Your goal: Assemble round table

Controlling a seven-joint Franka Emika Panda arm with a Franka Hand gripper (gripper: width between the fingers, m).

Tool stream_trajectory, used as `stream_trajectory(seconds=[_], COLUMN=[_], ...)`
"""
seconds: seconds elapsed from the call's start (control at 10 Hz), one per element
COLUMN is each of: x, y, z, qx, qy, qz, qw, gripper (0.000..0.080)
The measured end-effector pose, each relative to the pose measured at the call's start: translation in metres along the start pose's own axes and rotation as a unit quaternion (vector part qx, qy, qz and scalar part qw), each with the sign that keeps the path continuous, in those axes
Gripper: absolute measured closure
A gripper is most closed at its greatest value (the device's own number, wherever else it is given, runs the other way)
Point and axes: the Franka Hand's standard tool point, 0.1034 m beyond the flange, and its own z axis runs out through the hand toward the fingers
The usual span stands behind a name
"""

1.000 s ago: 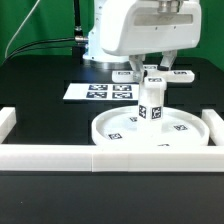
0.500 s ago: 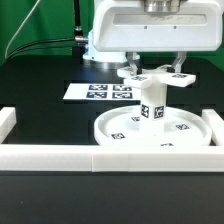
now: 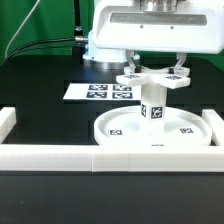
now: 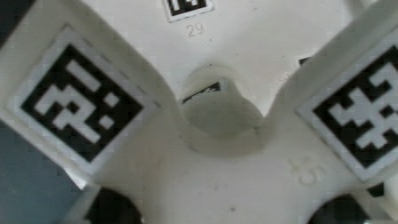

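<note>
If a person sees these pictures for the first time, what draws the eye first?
The eye goes first to the gripper, which is closed on the cross-shaped four-armed piece atop the short thick cylinder. That cylinder stands upright in the middle of the large round rimmed disc. Behind, the marker board lies flat on the black table.

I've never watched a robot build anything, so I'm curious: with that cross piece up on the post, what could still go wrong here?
1. The cross-shaped piece sits atop the short cylinder; if it is off-centre, it may not seat.
2. The claw still grips it by its arms; lifting away could drag the cross off.
3. Pressing down could tilt the cylinder on the round disc.
</note>
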Motion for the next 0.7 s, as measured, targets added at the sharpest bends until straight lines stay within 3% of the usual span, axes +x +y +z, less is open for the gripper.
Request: stream_trajectory(seconds=[0.3, 0.4, 0.7], x=[0.0007, 0.0012, -0.0004], y=[0.0002, 0.0013, -0.0003], z=[-0.0004, -0.0005, -0.0007], qx=[0.003, 0.01, 0.011], qy=[0.0, -0.004, -0.009], qz=[0.087, 0.134, 0.278], qw=[0.996, 0.991, 0.96], gripper=[0.0356, 0.0356, 0.0356])
